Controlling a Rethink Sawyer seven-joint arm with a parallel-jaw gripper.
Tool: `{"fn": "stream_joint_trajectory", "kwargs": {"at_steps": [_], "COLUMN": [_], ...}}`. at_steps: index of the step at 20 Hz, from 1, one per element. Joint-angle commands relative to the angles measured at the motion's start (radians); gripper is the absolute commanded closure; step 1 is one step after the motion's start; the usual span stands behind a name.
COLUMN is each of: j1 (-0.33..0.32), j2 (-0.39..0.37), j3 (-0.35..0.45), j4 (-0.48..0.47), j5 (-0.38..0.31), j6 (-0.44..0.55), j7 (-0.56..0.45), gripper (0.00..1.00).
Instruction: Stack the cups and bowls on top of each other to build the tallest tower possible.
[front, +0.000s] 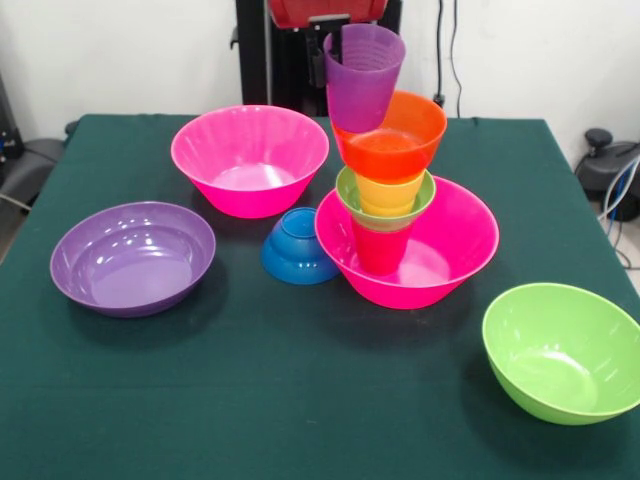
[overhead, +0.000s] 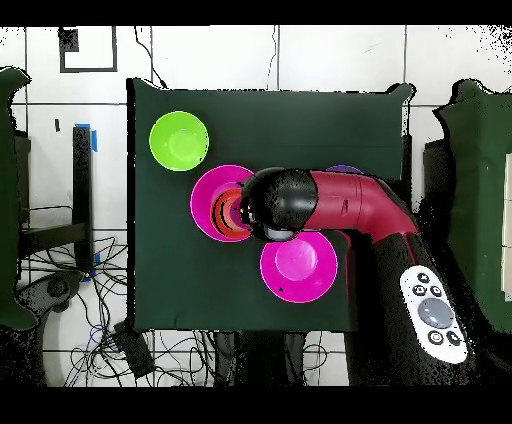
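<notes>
Your tower (front: 385, 190) stands mid-worktop: pink bowl (front: 455, 250), red cup, green bowl, yellow cup, orange bowl, with the purple cup (front: 362, 75) held just above. The end effector (front: 322, 45) grips it. Four bowls remain unstacked on the worktop (front: 300, 400).

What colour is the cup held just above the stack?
Translucent ridged purple cup, best in the front view.

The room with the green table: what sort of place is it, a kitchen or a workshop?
Probably a robotics lab, not a kitchen. A red robot arm reaches over the cloth-covered table, loose cables trail across the tiled floor, and some plastic bowls stand empty, like the lime green bowl.
</notes>
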Motion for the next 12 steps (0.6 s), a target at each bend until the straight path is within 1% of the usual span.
{"fn": "stream_joint_trajectory", "kwargs": {"at_steps": [1,5,8,12], "j1": [0.045,0.062,0.077,0.095], "j2": [-0.014,-0.007,0.018,0.034], "j3": [-0.038,-0.052,-0.061,-0.078], "j4": [0.044,0.041,0.01,0.008], "j5": [0.057,0.068,0.074,0.079], "j6": [0.038,0.035,0.039,0.018], "j7": [0.176,0.182,0.191,0.197], "gripper": [1.0,1.0,1.0,1.0]}}
